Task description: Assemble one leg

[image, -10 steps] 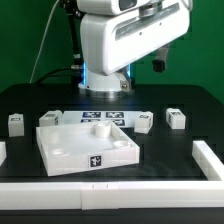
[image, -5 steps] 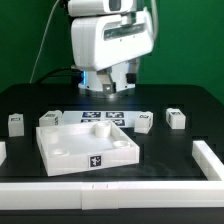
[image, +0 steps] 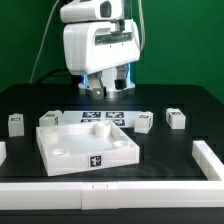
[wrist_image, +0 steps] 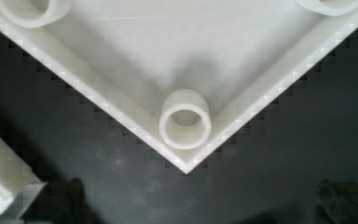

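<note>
A black table [image: 185, 100] is sitting before a green wall [image: 25, 30]. The gripper [wrist_image: 194, 200], mostly cut off, is hanging spread and empty over the white panel [image: 88, 147]. A leg [image: 176, 119] is resting apart on the exterior view's right.

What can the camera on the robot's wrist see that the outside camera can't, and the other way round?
Only the wrist view: a close look down into a round socket at one corner of the panel, and the two dark fingers spread apart with nothing between them.
Only the exterior view: the robot arm, four small legs, the marker board and the white rail in front.
Both: the big white panel on the black table.
</note>
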You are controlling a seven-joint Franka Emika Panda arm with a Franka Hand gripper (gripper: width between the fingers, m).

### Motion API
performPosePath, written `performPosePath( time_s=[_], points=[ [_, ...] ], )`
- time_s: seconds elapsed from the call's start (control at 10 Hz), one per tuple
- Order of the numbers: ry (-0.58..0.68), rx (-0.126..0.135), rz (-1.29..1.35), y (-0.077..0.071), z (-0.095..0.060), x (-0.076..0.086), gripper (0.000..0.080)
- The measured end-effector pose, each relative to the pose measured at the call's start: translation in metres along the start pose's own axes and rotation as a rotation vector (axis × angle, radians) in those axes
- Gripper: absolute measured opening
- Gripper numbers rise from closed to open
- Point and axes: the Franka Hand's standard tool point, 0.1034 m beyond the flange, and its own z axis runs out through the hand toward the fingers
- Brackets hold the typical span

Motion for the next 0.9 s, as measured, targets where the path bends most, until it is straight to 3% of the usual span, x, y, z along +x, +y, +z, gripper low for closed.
performPosePath(
  time_s=[0.1, 0.2, 0.3, 0.5, 0.6, 0.7, 0.9],
  points=[
    [0.0, -0.001, -0.002, 0.0, 0.0, -0.001, 0.0649],
    [0.008, -0.052, -0.173, 0.001, 0.004, -0.011, 0.0649],
    [-0.005, -0.104, -0.328, -0.009, 0.011, -0.027, 0.0649],
    [-0.043, -0.114, -0.49, -0.024, 0.022, -0.031, 0.0649],
    [-0.065, -0.106, -0.549, -0.028, 0.026, -0.033, 0.0649],
    [-0.077, -0.097, -0.557, -0.026, 0.029, -0.045, 0.0649],
    [-0.076, -0.097, -0.54, -0.026, 0.029, -0.045, 0.0649]
  ],
)
